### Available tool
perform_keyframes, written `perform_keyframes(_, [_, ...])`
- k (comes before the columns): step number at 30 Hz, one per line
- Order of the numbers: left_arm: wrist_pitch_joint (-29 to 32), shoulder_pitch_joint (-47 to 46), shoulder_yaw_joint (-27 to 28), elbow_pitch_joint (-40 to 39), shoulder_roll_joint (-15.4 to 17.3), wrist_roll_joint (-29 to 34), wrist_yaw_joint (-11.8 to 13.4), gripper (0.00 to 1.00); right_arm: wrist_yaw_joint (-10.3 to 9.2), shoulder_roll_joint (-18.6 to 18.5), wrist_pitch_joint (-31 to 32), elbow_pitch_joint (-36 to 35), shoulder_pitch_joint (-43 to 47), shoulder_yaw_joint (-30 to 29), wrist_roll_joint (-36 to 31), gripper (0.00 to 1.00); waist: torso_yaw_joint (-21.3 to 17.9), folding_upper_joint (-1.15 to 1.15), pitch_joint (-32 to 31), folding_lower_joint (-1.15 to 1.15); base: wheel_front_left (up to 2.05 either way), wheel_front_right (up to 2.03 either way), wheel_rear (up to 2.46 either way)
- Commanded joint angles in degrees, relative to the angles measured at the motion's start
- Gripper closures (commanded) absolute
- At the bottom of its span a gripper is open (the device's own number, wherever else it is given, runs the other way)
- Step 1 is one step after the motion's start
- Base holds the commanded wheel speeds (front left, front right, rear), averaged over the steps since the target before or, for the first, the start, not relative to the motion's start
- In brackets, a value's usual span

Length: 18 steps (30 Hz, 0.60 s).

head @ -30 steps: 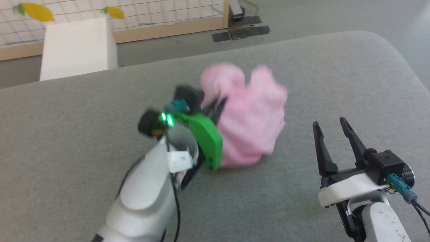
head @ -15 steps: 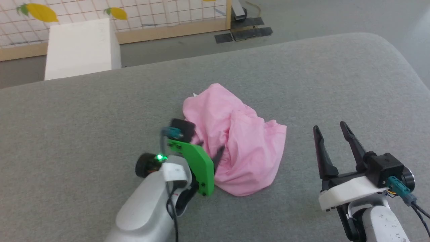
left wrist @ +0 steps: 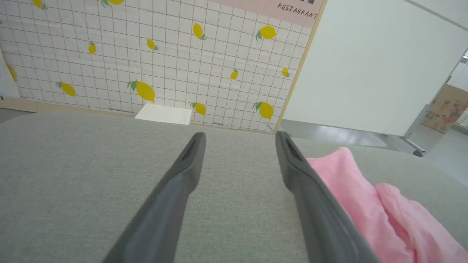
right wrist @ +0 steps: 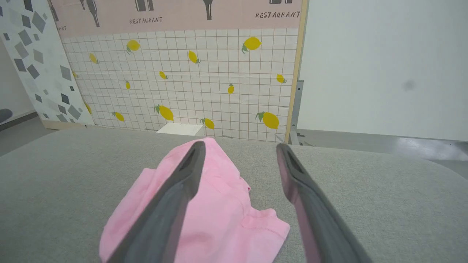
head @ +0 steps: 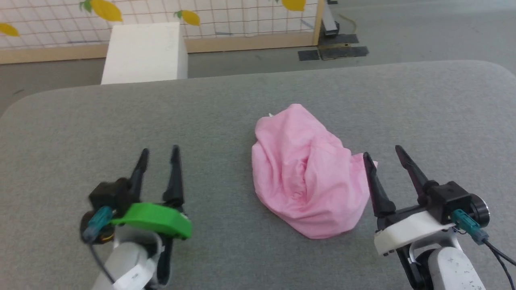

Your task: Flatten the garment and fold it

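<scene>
Head view: crumpled into a loose, rumpled heap, the pink garment (head: 306,177) lies on the grey padded surface (head: 225,112) a little right of the frame's centre, with soft folds running down its middle and a small white scrap showing at its upper left edge. The left gripper (head: 159,150) sits at the lower left, its two dark fingers apart with nothing between them, well clear of the cloth. The right gripper (head: 382,152) sits at the lower right, fingers likewise spread and empty. Its inner finger overlaps the heap's right edge in the picture, and whether it touches the cloth cannot be told. A white box (head: 145,52) stands beyond the surface at the upper left.

Left wrist view: the left gripper (left wrist: 240,134) points across bare grey surface with its fingers wide apart. The garment (left wrist: 365,204) shows at the lower right, past the right-hand finger and outside the gap.

Right wrist view: the right gripper (right wrist: 240,144) has its fingers spread and grips nothing. The garment (right wrist: 219,215) fills the lower left and centre, a stitched hem showing along its lower right corner. The left-hand finger crosses in front of it, and part of the cloth lies in the gap between the fingers.
</scene>
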Motion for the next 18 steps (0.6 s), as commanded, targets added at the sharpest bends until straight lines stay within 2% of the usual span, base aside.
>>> perform_keyframes(1, [-0.4,1.5,1.7,-1.6,0.5,1.0,0.1,0.0,-0.1,0.0,0.7,-0.3,-0.4,0.2,-0.2,0.0,1.8,0.0,0.5,0.0,0.0,0.0,0.0])
perform_keyframes(3, [-0.5,3.2,3.9,-3.8,0.7,2.8,-0.2,0.0,-0.1,0.0,3.3,-0.2,-1.1,0.6,0.0,0.0,2.7,0.0,1.0,0.0,0.0,0.0,0.0])
perform_keyframes(4, [-0.5,5.5,6.5,-6.6,0.2,5.9,-0.3,0.0,-0.1,0.0,10.5,1.2,-2.7,0.5,0.8,0.0,4.0,0.0,2.0,0.0,0.0,0.0,0.0])
perform_keyframes(9, [-0.5,6.8,9.6,-9.3,-2.0,9.8,-1.0,0.0,-0.1,0.0,25.8,4.5,-7.3,1.5,0.3,0.0,5.6,0.0,3.7,0.0,0.0,0.0,0.0])
perform_keyframes(15, [-0.5,5.7,11.9,-9.1,-4.2,12.0,-3.4,0.0,-0.1,0.0,38.4,8.0,-14.8,2.1,-2.3,0.0,7.1,0.0,5.7,0.0,0.0,0.0,0.0])
perform_keyframes(18, [-0.5,5.1,12.6,-9.0,-5.2,12.7,-4.3,0.0,-0.1,0.0,42.2,10.5,-18.5,1.7,-3.1,0.0,7.6,0.0,6.7,0.0,0.0,0.0,0.0])
